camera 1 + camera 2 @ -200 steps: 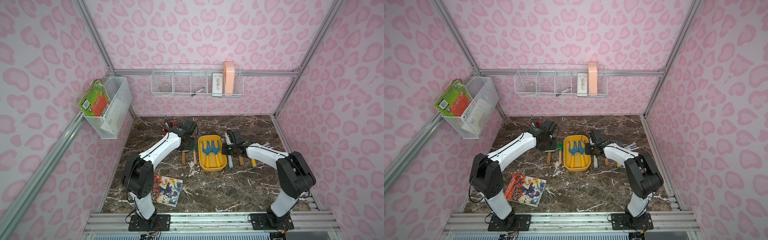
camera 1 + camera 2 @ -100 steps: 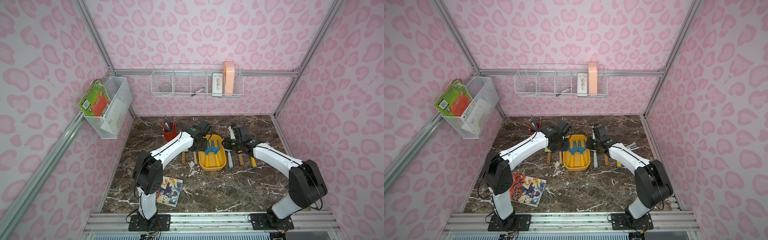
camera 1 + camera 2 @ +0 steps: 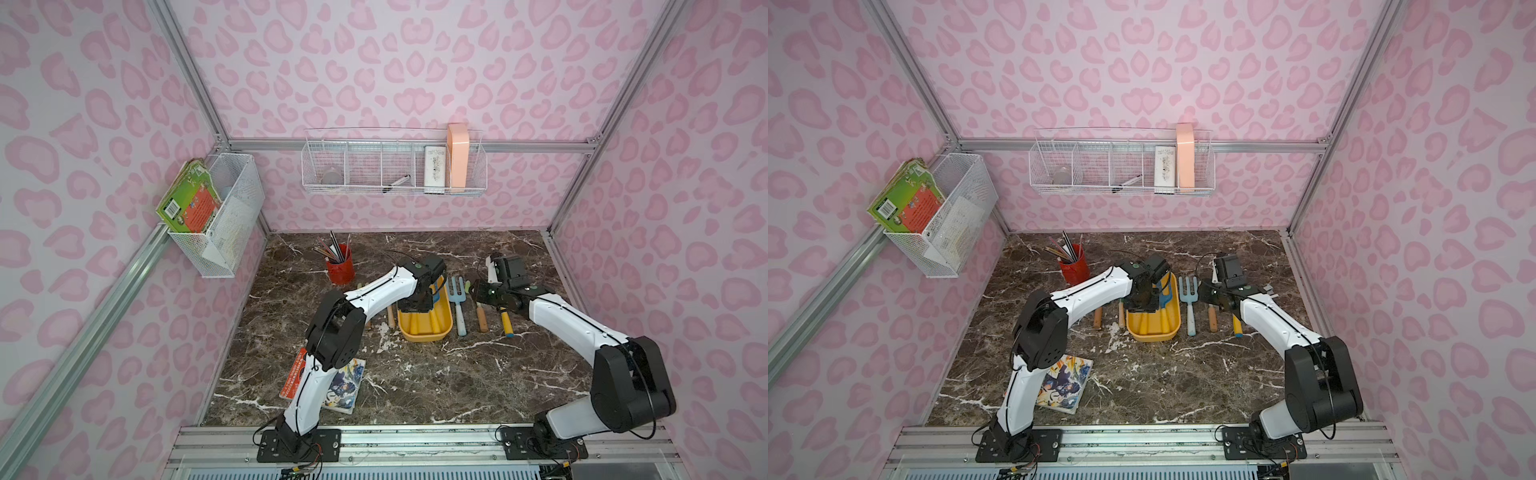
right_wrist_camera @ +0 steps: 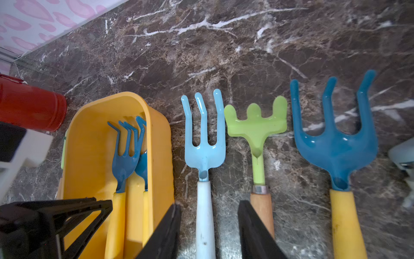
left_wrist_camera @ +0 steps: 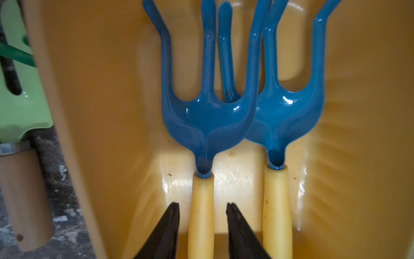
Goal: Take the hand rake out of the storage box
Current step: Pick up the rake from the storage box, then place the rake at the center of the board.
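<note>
While both arms reach over the table (image 4: pixel 246 56), the left gripper (image 5: pixel 202 207) sits low inside the box (image 5: pixel 100 112). Its jaws are spread to either side of the yellow handle of the rake (image 5: pixel 208 121), with a gap showing on each side and no contact. The rake has a blue head and lies flat on the box floor. A second rake (image 5: pixel 289 112) lies just beside it, heads overlapping. The right gripper (image 4: pixel 208 206) is outside the box, jaws apart well above the table, where a fork with a white handle lies, not touching. A green rake (image 4: pixel 257 125) lies next to the fork.
</note>
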